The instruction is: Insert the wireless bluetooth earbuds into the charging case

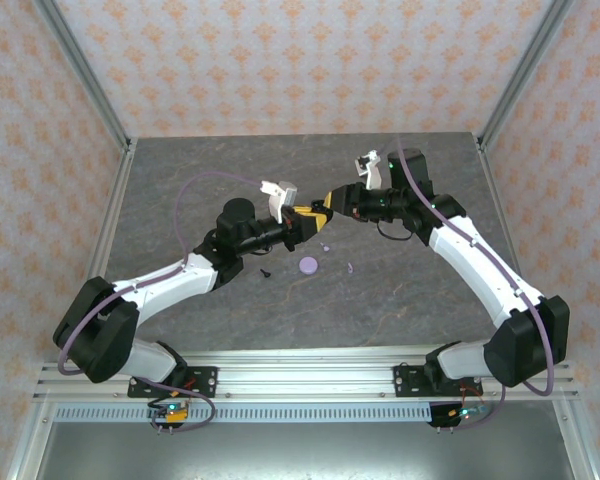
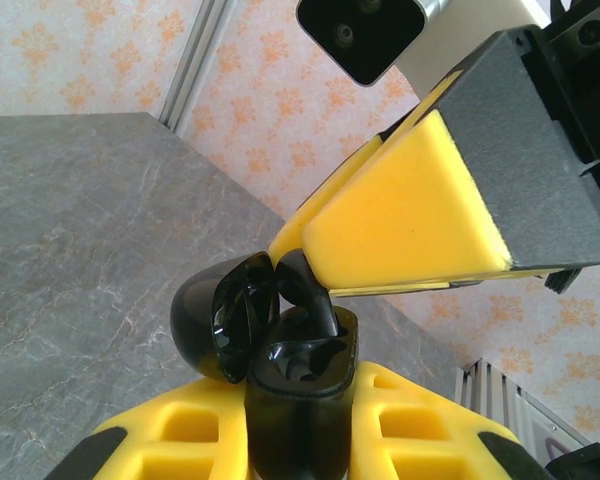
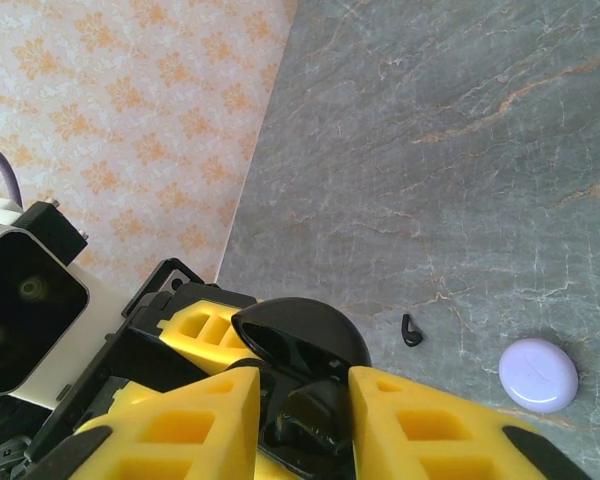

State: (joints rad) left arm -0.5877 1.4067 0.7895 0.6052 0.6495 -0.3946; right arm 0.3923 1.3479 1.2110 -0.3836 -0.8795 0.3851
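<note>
fig.: mid-air mating of bud and case above the grey table [image 1: 400, 310], centre of top view. l. gripper [image 2: 298, 445]: jaws pressed in on the body of the black charging case [image 2: 302, 385], held mouth-up w/ its hinged lid [image 2: 215, 318] swung open to one side. r. gripper [image 2: 288, 240]: tips at the case mouth, w/ a black earbud [image 2: 302, 285] at their end, its lower end at or just inside the well. in the r. wrist view the jaws stand part spread, and you cannot tell whether they pinch the bud or stand free of it. second black earbud [image 3: 411, 330]: loose on the table, well apart from the case. round lavender disc [image 3: 538, 373], prob. a closed second case, lies near that bud. one lavender earbud [image 1: 326, 244] lies just beyond the disc, and the other lavender bud [image 1: 350, 268] beside it on the r. progress, as judged: first bud of four going in, seating not confirmed. left for you: second black bud, both lavender ones, and prob. the disc to open.
</note>
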